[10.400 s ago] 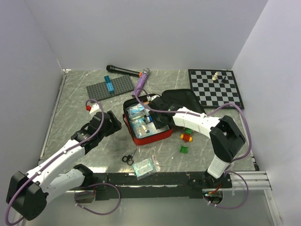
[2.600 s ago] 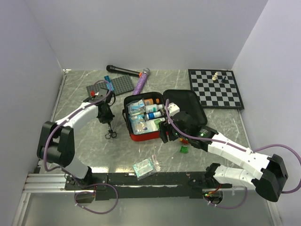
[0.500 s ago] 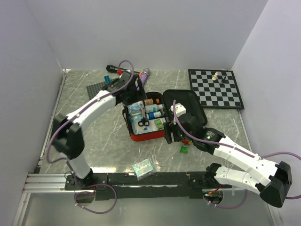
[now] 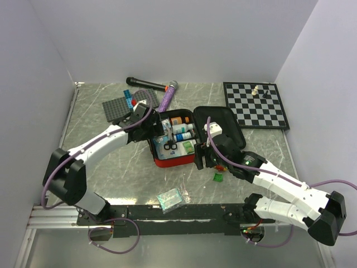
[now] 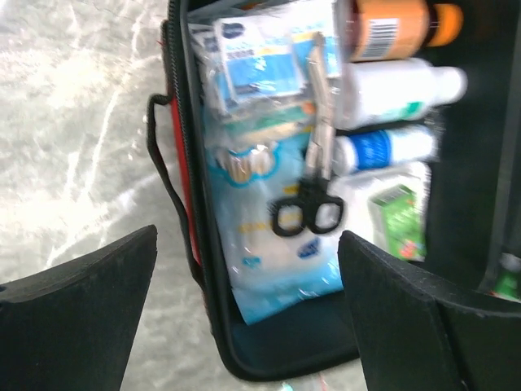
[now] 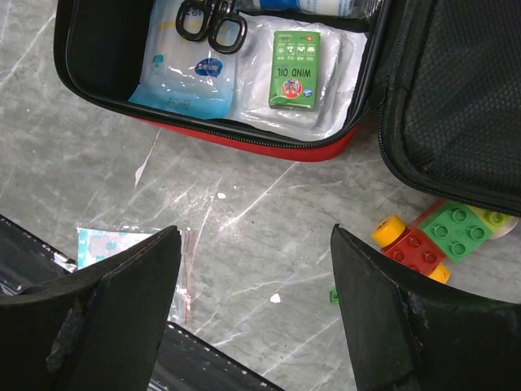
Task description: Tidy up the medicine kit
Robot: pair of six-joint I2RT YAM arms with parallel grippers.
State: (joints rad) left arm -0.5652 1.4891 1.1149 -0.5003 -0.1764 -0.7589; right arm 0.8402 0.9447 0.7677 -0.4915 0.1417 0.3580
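Lying open at the middle of the tabletop (image 4: 95,162), the medicine kit (image 4: 177,164) has its black-lined lid (image 4: 222,120) folded flat to the right, which leaves the whole tray reachable from above. The flat blue-and-white packets (image 5: 269,236) fill the left side of the tray. The scissors (image 5: 313,204) rest across them, touching no tool, and look set down there because the soft packs make a level bed. The bottles lie on their sides in a row along the far right of the tray, probably so the lid can close over them: an orange bottle (image 5: 387,24) with a barcode, a white bottle (image 5: 391,85) and a blue-labelled one (image 5: 378,151). Their print is too blurred to read.

A small green box (image 6: 295,69) lies flat at the near right of the tray, and its face reads "WIND OIL". Nothing else is legible.

The left tool (image 5: 248,244) hangs over the left wall of the kit with its fingers spread wide and nothing between them. The right tool (image 6: 255,244) hovers above the kit's near edge, likewise spread wide and empty.

One clear sachet (image 4: 170,199) lies outside the kit near the front edge of the tabletop, so I judge the job unfinished. Toy bricks (image 6: 440,236) sit just right of the kit's near corner, beside the lid.
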